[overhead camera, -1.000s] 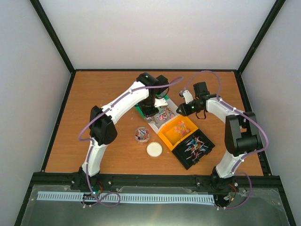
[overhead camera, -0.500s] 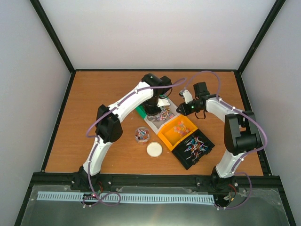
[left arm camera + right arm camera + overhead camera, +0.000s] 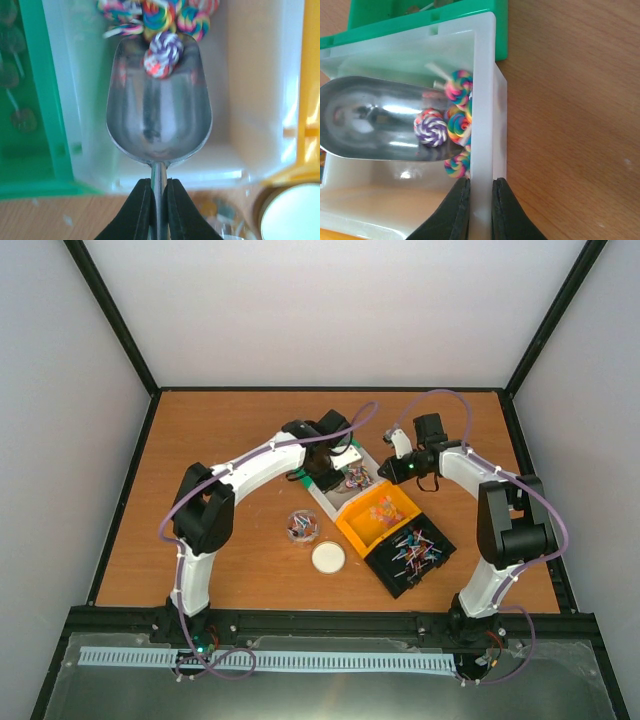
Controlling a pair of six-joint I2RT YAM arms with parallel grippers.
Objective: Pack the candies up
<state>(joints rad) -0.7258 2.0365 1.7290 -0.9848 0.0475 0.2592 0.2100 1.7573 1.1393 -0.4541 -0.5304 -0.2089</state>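
Top view, with both wrist views. The table point(image 3: 207, 451) carries four bins in a row running from 10 o'clock to 4 o'clock: green bin point(image 3: 37, 125), white bin point(image 3: 240, 172), orange bin point(image 3: 352, 530) and black bin point(image 3: 400, 590).

My left pincer point(image 3: 159, 185) is clamped on the handle of the metal scoop point(image 3: 159, 115), whose bowl lies inside the white bin. My right pincer point(image 3: 480, 185) is closed on that bin's end wall and, I judge, is steadying it.

The clear jar point(image 3: 303, 525) stands open at 7 o'clock of the white bin and holds a few coloured pieces, too small to identify. Its lid point(image 3: 328, 558) lies at 5 o'clock of the jar. The candies point(image 3: 457, 115) are heaped against the end wall, at 12 o'clock of the scoop in the left wrist view, and only about two sit on the scoop's lip.

Progress, as I judge it: a load is only beginning to gather. Carrying it to the jar, any further loads and the lid all remain.

Clearances: the scoop takes up most of the bin's width, with a wall near each side. The heap is pinned between the scoop's lip and the wall I hold, so forward travel is nearly spent. Lifting out means clearing the bin's rim. Bare table shows at 9 o'clock of the jar, while the bins crowd its 1 to 3 o'clock side.
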